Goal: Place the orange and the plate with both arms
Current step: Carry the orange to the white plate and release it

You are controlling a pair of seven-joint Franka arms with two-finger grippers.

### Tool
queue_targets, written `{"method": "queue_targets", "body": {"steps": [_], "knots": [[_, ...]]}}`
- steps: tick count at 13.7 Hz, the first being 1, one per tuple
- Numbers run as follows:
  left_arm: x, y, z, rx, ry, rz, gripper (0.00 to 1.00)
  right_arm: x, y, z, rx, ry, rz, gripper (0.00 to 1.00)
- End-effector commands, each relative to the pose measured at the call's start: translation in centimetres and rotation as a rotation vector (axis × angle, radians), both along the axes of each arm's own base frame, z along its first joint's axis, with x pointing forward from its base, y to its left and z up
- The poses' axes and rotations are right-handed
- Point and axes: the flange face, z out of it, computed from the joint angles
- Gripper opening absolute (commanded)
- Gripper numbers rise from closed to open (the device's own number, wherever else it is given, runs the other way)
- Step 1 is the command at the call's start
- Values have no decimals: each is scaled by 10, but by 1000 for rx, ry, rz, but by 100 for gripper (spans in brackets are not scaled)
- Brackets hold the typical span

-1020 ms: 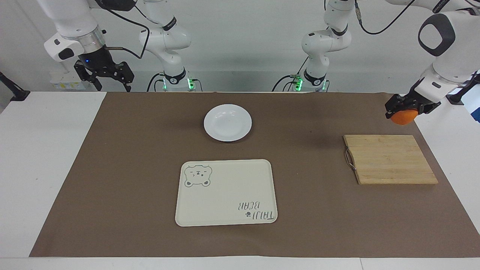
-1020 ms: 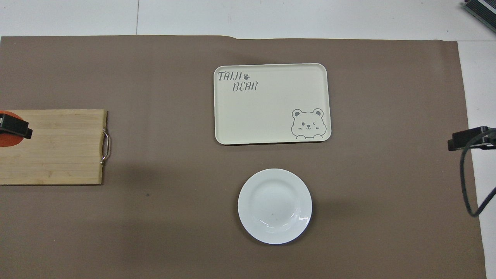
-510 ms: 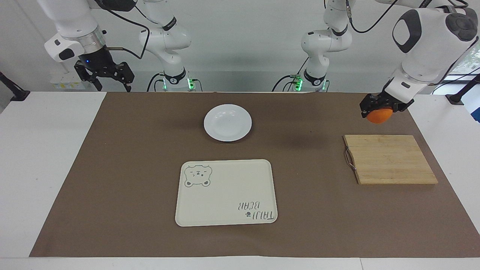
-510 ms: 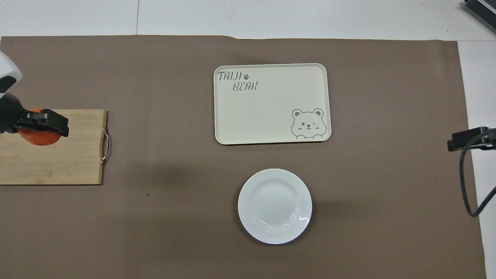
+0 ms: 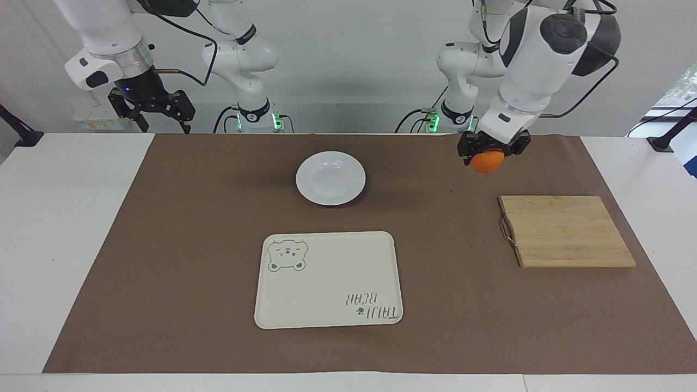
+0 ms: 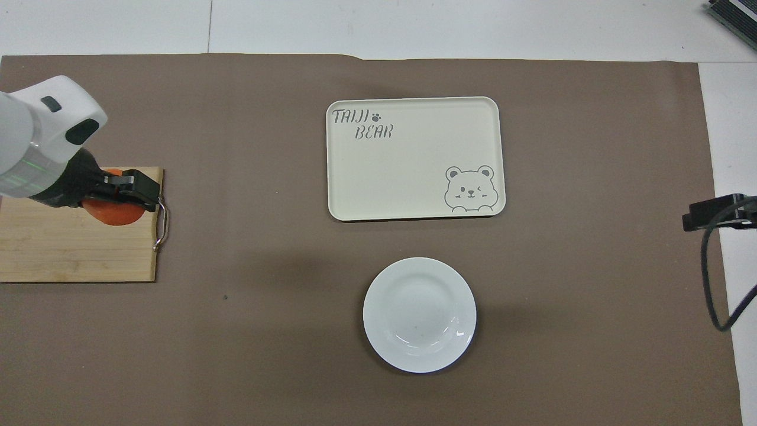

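The left arm's black two-finger gripper is clamped on the small round bright-orange fruit, carried in the air over the brown mat. The orange bulges out below the fingers; being round, it shows no long axis. In the overhead view it covers the handle end of the bamboo cutting board. The round glossy white plate lies flat, well up, nearer the robots than the rectangular cream tray, which reads "TAIJI BEAR" beside a bear drawing. The right arm's black gripper waits, fingers spread wide, above its end of the table.
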Motion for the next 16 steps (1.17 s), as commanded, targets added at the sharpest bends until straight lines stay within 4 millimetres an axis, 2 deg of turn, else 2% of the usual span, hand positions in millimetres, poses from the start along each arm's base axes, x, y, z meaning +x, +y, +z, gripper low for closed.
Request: {"method": "queue_targets", "body": {"steps": [1,3,5,7,10,13,14,16], "knots": [[-41,-47,-8,-18,-43,34,0,-8,-4,0,-14,10,17,100],[-56,-85,-21,-21,-49,21,0,-8,-4,0,-14,10,17,100],[-70,-119,-44,-28,-57,57,0,-8,-4,0,-14,10,17,100],[-84,-143,-67,-46,-80,70,0,-8,-4,0,-14,10,17,100],[-100,-201,-122,-48,-74,123,0,-10,-5,-1,-11,11,15,100],[-110,-237,-162,-74,-89,168,0,-10,-5,-1,-11,11,17,100],[-121,-252,-178,-97,-105,203,0,-10,-5,-1,-11,11,15,100],[-126,-259,-197,-123,-122,217,0,-10,-5,-1,-11,11,15,100]]}}
